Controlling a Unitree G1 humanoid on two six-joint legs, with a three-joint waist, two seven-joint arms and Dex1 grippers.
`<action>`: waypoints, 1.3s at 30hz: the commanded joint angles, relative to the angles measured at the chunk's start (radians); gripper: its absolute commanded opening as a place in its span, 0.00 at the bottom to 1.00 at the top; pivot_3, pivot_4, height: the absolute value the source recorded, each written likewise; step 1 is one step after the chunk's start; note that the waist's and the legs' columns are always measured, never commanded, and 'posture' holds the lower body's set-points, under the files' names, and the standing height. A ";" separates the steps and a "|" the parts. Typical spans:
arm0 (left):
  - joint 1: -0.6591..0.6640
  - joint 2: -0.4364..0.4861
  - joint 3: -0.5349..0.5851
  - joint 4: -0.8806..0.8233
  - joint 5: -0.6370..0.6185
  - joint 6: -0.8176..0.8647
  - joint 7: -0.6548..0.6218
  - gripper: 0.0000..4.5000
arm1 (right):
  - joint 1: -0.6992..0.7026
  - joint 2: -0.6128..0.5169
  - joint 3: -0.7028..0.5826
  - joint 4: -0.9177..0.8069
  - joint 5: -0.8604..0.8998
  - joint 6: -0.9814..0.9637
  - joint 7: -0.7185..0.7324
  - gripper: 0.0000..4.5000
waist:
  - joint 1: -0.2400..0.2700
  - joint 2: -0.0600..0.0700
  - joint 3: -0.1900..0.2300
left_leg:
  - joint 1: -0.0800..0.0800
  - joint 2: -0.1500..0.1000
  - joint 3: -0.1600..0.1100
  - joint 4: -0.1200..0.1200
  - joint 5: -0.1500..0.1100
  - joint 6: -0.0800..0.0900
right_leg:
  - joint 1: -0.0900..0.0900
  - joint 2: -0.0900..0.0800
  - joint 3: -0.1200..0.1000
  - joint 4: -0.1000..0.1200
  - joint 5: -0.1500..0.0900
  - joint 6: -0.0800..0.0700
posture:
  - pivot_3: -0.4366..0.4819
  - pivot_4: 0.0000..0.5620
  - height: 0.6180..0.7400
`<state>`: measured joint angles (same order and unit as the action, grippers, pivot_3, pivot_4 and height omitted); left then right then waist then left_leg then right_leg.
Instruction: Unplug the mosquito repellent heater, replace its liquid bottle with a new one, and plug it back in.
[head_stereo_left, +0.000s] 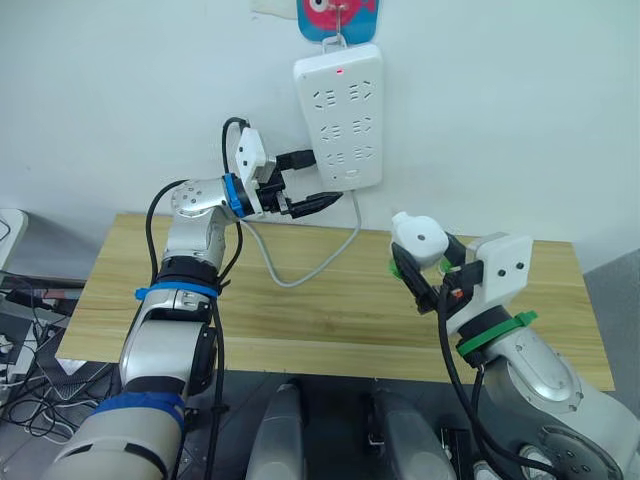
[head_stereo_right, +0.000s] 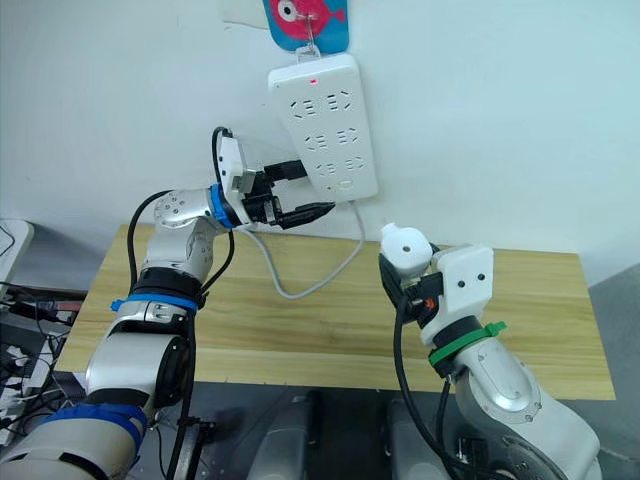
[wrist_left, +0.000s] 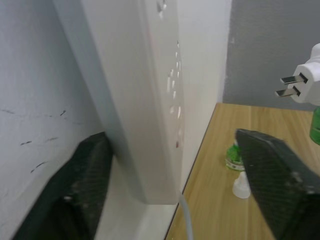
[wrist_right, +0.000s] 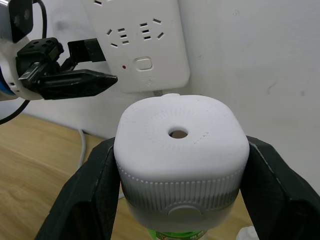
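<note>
The mosquito repellent heater (head_stereo_left: 418, 238), white and rounded with a centre hole, is held above the table's right side with my right gripper (head_stereo_left: 426, 262) shut on its sides. A green liquid bottle (wrist_right: 175, 234) shows under it, and its two prongs (wrist_left: 292, 85) are bare and point toward the wall. The white power strip (head_stereo_left: 340, 110) hangs on the wall with a red light on. My left gripper (head_stereo_left: 322, 178) is open, and its fingers straddle the strip's lower left corner. Another green bottle (wrist_left: 232, 156) and a small white cap (wrist_left: 241, 186) lie on the table.
The wooden table (head_stereo_left: 300, 310) runs along the white wall. The strip's grey cable (head_stereo_left: 300, 270) loops down onto the table behind my left arm. A blue and pink fish hook (head_stereo_left: 335, 10) holds the strip. Cables and boxes lie on the floor at far left (head_stereo_left: 20, 310).
</note>
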<state>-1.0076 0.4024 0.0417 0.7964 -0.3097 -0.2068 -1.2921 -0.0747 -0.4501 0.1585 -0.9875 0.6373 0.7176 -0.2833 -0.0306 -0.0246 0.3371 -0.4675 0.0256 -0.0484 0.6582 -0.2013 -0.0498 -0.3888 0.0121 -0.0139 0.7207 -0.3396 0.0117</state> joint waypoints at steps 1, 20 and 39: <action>-0.021 0.008 0.018 -0.005 -0.008 -0.013 -0.019 0.60 | -0.001 0.007 -0.012 -0.060 -0.015 -0.031 0.018 0.65 | 0.000 0.000 -0.001 | 0.000 0.000 0.000 0.000 0.000 0.000 | 0.000 0.000 0.000 0.000 0.000 0.000 | 0.49 0.45 1.00; -0.037 -0.019 0.027 0.016 0.006 0.021 0.044 0.30 | -0.430 0.177 -0.012 0.082 0.005 0.246 -0.005 0.65 | 0.000 0.000 -0.004 | 0.000 0.000 -0.004 0.002 0.000 0.000 | 0.000 -0.001 0.001 0.002 0.000 0.000 | 0.48 0.50 1.00; -0.070 -0.033 0.024 0.063 0.014 -0.003 0.028 0.30 | -0.462 0.275 -0.028 0.167 -0.164 0.255 0.049 0.65 | 0.001 0.000 -0.004 | 0.000 0.000 -0.005 0.003 0.000 0.000 | -0.001 -0.001 0.001 0.008 0.000 0.000 | 0.48 0.51 1.00</action>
<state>-1.0498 0.3746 0.0575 0.8695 -0.3008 -0.1868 -1.2711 -0.5264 -0.1831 0.1395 -0.7893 0.4891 0.9815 -0.2447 -0.0297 -0.0249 0.3332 -0.4671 0.0252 -0.0532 0.6612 -0.2012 -0.0498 -0.3899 0.0110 -0.0127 0.7285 -0.3395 0.0113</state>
